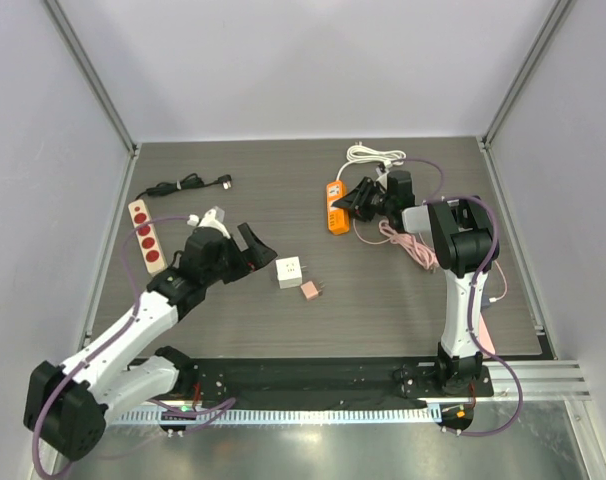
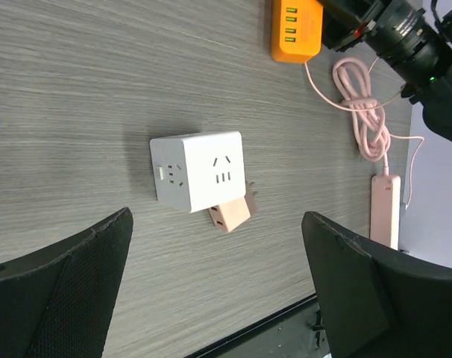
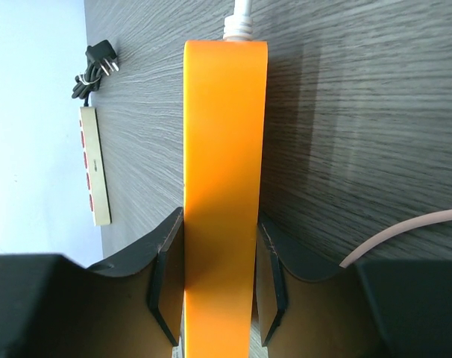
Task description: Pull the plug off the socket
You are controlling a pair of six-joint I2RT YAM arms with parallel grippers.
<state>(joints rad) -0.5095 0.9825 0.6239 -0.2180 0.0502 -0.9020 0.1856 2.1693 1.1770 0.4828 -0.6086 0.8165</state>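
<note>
Black fingers (image 2: 62, 291) of the left gripper (image 2: 218, 298) fill the bottom corners of the left wrist view, spread wide apart with nothing between them but bare table (image 2: 77, 97). Beyond that gap sits the white cube socket (image 2: 198, 170), resting on the wood near the middle of the table. The pink plug (image 2: 230, 214) lies out of the socket on the tabletop, just beside the cube's lower edge with its prongs pointing away from the cube; whether the two touch I cannot tell

Over on the right side, the right gripper (image 3: 218, 298) is clamped across the orange power strip (image 3: 222, 149), one pad (image 3: 165, 287) pressed on its socket face and the other under it, and the strip is held slightly raised. A white cord (image 1: 373, 153) runs from the strip's far end and is coiled near the back edge. A bundled pink cable (image 1: 408, 245) lies just beside the right arm

At the far left a cream power strip (image 1: 145, 236) with red sockets lies along the table edge, and a black cable (image 1: 188, 183) is bundled behind it
</note>
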